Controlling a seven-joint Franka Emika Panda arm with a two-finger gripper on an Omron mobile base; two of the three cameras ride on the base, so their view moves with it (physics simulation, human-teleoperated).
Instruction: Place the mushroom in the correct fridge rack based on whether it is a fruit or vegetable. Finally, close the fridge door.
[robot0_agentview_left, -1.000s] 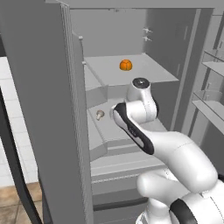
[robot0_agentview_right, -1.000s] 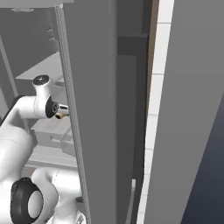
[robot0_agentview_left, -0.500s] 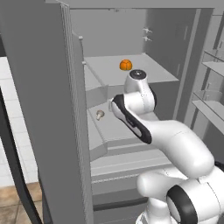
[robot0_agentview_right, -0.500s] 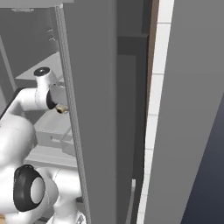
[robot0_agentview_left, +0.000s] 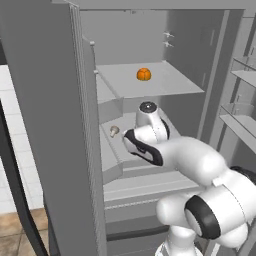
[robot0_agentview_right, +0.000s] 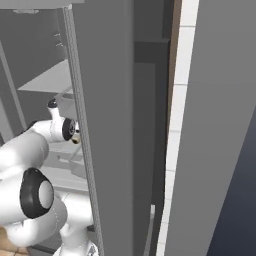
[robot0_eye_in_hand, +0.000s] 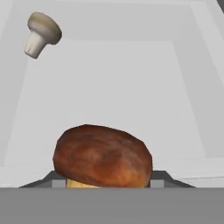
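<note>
In the hand view, the mushroom (robot0_eye_in_hand: 103, 156), brown-capped with a pale stem, sits between the dark fingertips of my gripper (robot0_eye_in_hand: 107, 180), which is shut on it. Beyond it lies the fridge rack (robot0_eye_in_hand: 113, 92), the lower pale grey shelf. From the left base view the white hand (robot0_agentview_left: 148, 111) reaches into the open fridge over that lower shelf (robot0_agentview_left: 111, 150); the fingers are hidden behind the wrist. A brown speck of the mushroom (robot0_agentview_right: 75, 141) shows at the hand's tip in the right base view.
A second, pale mushroom (robot0_eye_in_hand: 42, 33) (robot0_agentview_left: 114, 131) lies at the back left of the lower shelf. A round orange fruit (robot0_agentview_left: 143, 74) sits on the upper shelf (robot0_agentview_left: 170, 85). The open fridge door (robot0_agentview_left: 50, 125) stands at the left; door racks (robot0_agentview_left: 240, 100) at the right.
The hand has swung left and dropped toward the lower shelf, and the elbow has folded forward. The mushroom stays in the gripper.
</note>
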